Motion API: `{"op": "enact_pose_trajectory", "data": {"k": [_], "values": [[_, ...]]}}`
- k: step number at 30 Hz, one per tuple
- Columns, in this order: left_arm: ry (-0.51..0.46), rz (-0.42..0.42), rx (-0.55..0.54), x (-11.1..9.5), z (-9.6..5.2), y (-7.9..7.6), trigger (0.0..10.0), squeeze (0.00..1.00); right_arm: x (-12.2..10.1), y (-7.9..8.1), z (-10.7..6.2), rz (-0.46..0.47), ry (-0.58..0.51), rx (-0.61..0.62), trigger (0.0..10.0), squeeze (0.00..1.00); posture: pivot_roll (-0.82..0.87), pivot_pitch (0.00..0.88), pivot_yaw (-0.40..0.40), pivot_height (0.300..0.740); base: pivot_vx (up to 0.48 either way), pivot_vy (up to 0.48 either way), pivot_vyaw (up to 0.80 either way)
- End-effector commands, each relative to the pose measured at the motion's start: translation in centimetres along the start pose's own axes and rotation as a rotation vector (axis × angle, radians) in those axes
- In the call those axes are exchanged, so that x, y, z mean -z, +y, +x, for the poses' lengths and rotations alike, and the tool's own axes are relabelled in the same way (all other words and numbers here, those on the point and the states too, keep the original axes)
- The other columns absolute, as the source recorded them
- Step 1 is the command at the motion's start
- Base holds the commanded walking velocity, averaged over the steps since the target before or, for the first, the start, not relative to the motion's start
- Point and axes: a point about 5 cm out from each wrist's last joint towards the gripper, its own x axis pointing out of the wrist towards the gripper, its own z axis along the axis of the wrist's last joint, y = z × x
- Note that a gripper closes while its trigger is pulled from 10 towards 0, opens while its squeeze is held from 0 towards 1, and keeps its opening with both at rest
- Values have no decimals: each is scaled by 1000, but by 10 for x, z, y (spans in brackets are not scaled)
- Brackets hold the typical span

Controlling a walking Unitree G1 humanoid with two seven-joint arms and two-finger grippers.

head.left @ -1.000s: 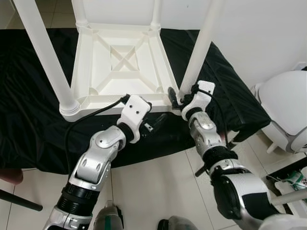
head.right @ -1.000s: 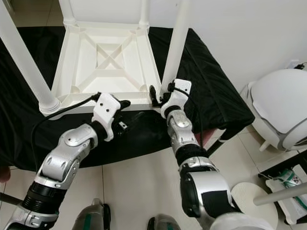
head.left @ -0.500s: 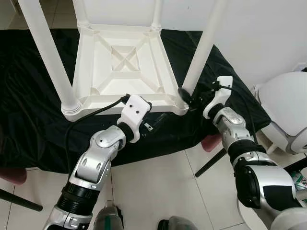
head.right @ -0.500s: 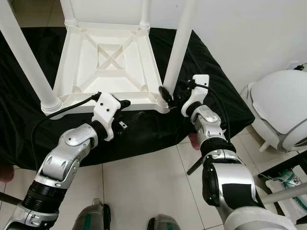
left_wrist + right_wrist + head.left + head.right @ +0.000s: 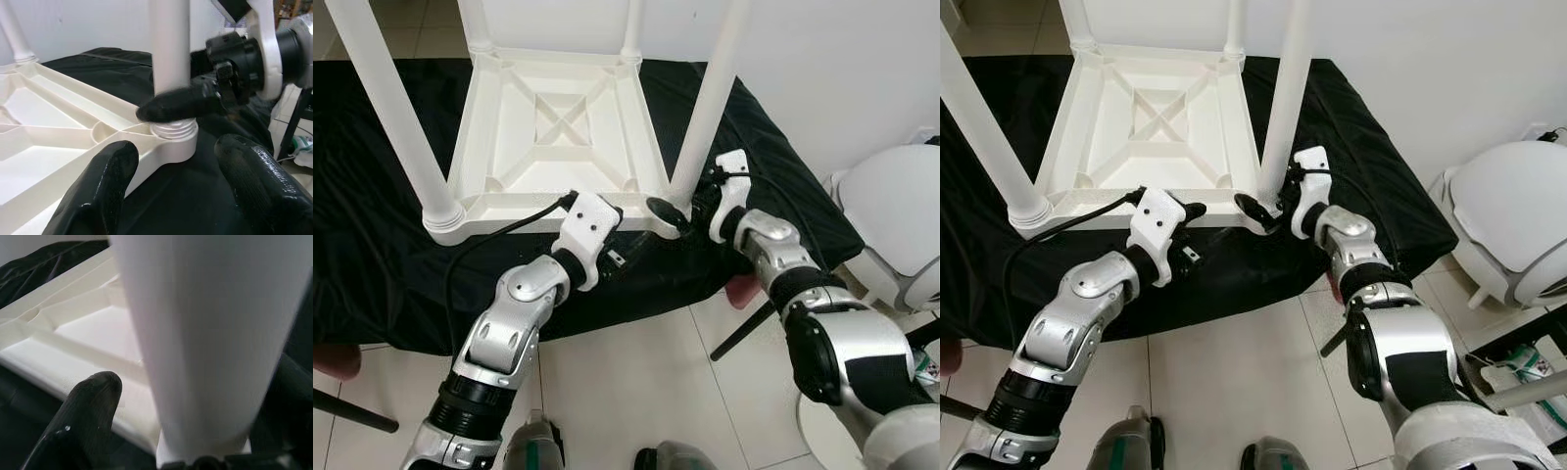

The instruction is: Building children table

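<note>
Black cloth [image 5: 372, 255] underlies table [image 5: 558, 137]; white bin [image 5: 901, 225] nearby

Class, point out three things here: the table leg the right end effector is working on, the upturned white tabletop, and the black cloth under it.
table leg [image 5: 707, 110], left eye view, mid-shaft.
tabletop [image 5: 563, 132], left eye view, central cross rib.
black cloth [image 5: 372, 264], left eye view, bare front-left part.

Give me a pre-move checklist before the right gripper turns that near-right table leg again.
1. Right gripper around the base of the near-right leg: ok, a finger on each side in the right wrist view.
2. Leg fully seated: not ok, threads show above the socket.
3. Left gripper steadying the tabletop: not ok, open, just short of the edge.
4. Leg upright: cannot tell.
5. Tabletop resting on the black cloth: ok.
</note>
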Motion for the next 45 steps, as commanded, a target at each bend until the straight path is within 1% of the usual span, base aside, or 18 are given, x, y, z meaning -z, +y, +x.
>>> {"op": "enact_pose_trajectory", "data": {"k": [1,2,4,5,16,20,23,25,27,28,29,30,32,38,39,40,42,45], "values": [[9,-4,-25,0,-1,0,10000,0,2,-4,-2,10,17,24,10000,0,78,0,-91,740,0,0,0],[9,-5,-28,1,-2,0,10000,0,4,-3,-2,13,27,20,4588,0,79,0,-92,740,0,0,0],[9,-6,-30,1,-2,0,10000,0,6,-3,-3,10,37,16,4196,0,80,0,-92,740,0,0,0],[9,-6,-33,0,-2,1,10000,0,9,-2,-4,17,46,9,0,0,82,0,-94,740,0,0,0],[9,-9,-40,0,-3,0,10000,0,24,-3,-14,29,89,-28,0,0,75,0,-94,740,0,0,0],[11,-9,-42,0,-4,2,10000,0,27,-10,-20,53,80,57,0,0,67,2,-89,740,0,0,0],[11,-10,-39,0,-3,1,10000,0,27,-16,-20,68,70,193,0,0,60,1,-85,740,0,0,0],[11,-10,-31,0,-2,1,10000,0,26,-12,-15,134,36,262,0,0,48,0,-74,740,0,0,0],[11,-10,-31,0,-2,1,10000,0,26,-12,-15,134,36,262,0,0,48,0,-74,740,0,0,0],[10,-8,-21,0,-1,0,10000,0,26,-2,-6,215,-1,331,0,0,36,0,-66,740,0,0,0],[10,-8,-18,-1,0,0,10000,0,26,2,-2,247,-13,362,0,0,36,0,-66,740,0,0,0],[10,-8,-18,-1,0,0,10000,0,26,2,-2,247,-13,362,0,0,36,0,-66,740,0,0,0],[9,-9,-7,-1,1,0,10000,0,20,13,7,295,-53,457,0,0,22,0,-57,740,0,0,0],[8,-9,4,-1,3,-2,10000,0,15,20,13,317,-74,541,0,0,19,0,-61,740,0,0,0],[7,-9,9,-1,3,-3,10000,0,12,25,16,330,-83,593,0,0,14,0,-61,740,0,0,0],[7,-9,9,-1,3,-3,10000,0,12,25,16,330,-83,593,0,0,14,0,-61,740,0,0,0],[4,-14,19,-1,5,-5,10000,0,4,44,27,328,-109,584,0,0,8,0,-61,740,0,0,0],[4,-16,25,0,6,-7,10000,0,2,50,28,325,-119,543,0,0,7,0,-67,740,0,0,0]]}}
